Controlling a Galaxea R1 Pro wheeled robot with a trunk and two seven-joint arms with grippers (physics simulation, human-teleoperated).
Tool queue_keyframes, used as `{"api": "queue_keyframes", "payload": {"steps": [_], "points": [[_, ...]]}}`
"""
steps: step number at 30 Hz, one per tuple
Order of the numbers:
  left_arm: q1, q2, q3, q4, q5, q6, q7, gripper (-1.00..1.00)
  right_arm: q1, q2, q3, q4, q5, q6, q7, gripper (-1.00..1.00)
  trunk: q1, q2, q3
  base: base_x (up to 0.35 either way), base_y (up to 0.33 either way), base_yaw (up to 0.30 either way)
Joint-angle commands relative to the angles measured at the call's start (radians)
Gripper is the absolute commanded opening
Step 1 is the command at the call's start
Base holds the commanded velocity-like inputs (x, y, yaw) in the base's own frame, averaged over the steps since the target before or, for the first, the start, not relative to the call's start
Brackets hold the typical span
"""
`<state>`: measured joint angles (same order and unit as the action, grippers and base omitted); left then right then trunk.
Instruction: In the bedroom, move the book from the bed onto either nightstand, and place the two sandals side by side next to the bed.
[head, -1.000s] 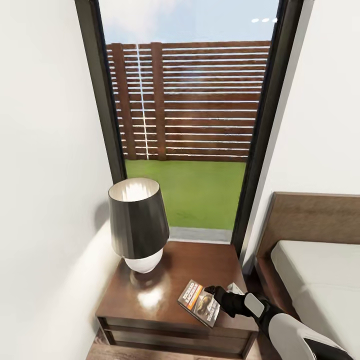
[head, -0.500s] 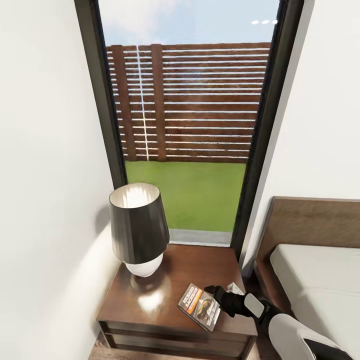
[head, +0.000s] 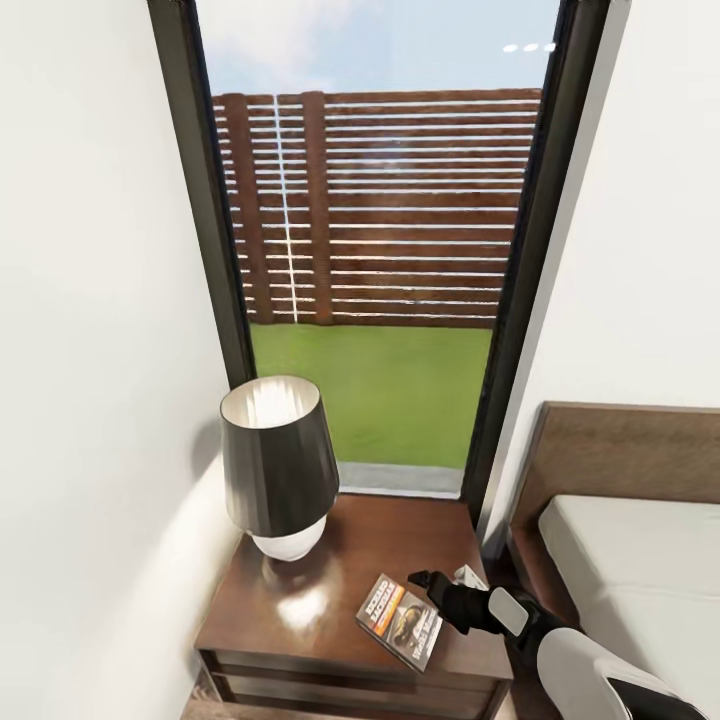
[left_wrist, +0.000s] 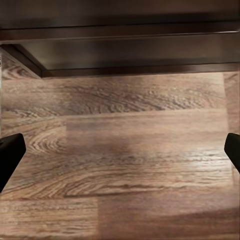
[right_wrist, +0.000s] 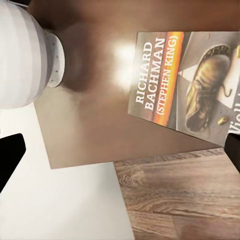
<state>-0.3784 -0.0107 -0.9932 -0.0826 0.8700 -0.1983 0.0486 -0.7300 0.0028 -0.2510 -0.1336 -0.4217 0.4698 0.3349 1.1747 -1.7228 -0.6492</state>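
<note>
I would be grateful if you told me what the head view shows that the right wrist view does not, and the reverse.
Head view alone: the window, the fence and lawn outside, the lamp's dark shade, the bed and the right arm.

Right wrist view alone: the cover's readable "(Stephen King)" lettering.

Both: the book lying on the nightstand, and the lamp's white base.

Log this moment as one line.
book: flat on nightstand, near its front edge | right pincer: open, beside book | left pincer: open, over floor | lamp: on nightstand
</note>
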Motion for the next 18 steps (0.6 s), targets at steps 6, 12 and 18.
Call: {"api": "queue_keyframes", "payload": {"steps": [6, 12, 18], "points": [[0.000, 0.000, -0.008, 0.000, 0.004, -0.003, 0.005, 1.00, 0.000, 0.000, -0.007, -0.001, 0.003, 0.006, 0.001, 1.00, -0.023, 0.042, 0.018, 0.000, 0.000, 0.000], [0.000, 0.000, -0.008, 0.000, 0.004, -0.003, 0.005, 1.00, 0.001, 0.000, -0.006, -0.001, 0.003, 0.001, 0.001, 1.00, -0.046, 0.084, 0.037, 0.000, 0.000, 0.000], [0.000, 0.000, -0.008, 0.000, 0.004, -0.003, 0.005, 1.00, 0.001, 0.001, -0.004, -0.001, 0.003, -0.038, 0.002, 1.00, -0.069, 0.126, 0.056, 0.000, 0.000, 0.000]]}}
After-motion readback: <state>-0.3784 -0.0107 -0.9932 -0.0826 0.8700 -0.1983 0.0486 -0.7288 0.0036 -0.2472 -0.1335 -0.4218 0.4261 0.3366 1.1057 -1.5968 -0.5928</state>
